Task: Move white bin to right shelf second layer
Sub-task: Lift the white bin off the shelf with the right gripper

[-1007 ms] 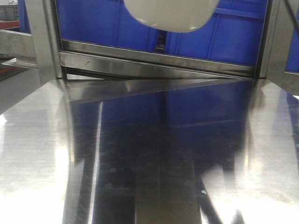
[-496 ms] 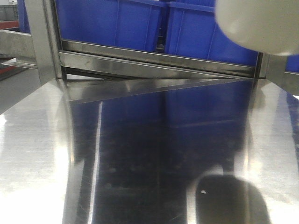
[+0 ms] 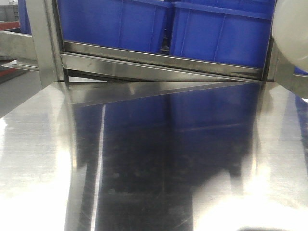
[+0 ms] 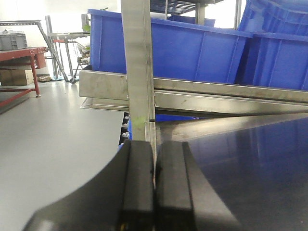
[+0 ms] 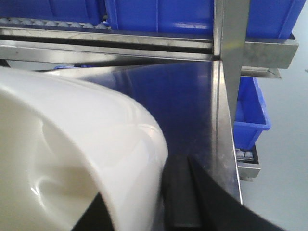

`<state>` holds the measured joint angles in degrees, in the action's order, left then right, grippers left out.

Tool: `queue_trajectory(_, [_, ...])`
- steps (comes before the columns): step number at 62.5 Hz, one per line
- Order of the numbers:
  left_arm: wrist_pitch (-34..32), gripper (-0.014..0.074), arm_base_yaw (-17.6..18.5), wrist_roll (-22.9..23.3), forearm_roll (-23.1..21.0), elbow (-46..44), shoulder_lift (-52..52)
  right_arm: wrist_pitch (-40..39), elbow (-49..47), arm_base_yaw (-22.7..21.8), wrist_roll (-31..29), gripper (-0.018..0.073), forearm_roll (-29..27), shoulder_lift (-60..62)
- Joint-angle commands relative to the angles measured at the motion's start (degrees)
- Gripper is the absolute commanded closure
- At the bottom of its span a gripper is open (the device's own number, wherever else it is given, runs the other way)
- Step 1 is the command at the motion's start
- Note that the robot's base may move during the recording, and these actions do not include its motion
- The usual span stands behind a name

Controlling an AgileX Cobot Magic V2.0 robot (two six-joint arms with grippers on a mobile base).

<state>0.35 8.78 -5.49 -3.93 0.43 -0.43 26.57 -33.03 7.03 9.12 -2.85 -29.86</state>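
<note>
Now my right pincer (image 5: 137,192) pinches the wall of the white bin (image 5: 72,144) at its rim. One black finger (image 5: 180,192) is outside and the other is inside, so the tub hangs clear above the mirror-like steel tabletop (image 5: 183,96). I think the rim is gripped because the bin has no handles. Its plastic is smooth, glossy and cream-white, with a rounded edge.

Ahead of this pincer and a little higher is the shelf level (image 5: 120,45). It has a flat steel lip with small white rollers (image 5: 29,21) behind it, and it is loaded with blue crates (image 5: 159,12). The bin is not yet on it.

My left pincer (image 4: 154,192) is pressed together and empty, with a square steel post (image 4: 139,72) just ahead.
</note>
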Motion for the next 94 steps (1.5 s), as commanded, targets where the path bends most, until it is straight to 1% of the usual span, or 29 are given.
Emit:
queue_trajectory(1, [-5.0, 0.0512, 0.2, 0.4, -0.3, 1.9, -0.8, -6.8, -1.8, -0.4, 0.0, 0.0503, -0.1, 0.3])
queue_trajectory(94, [-5.0, 0.0512, 0.2, 0.4, -0.3, 1.9, -0.8, -6.8, -1.8, -0.4, 0.0, 0.0503, -0.1, 0.3])
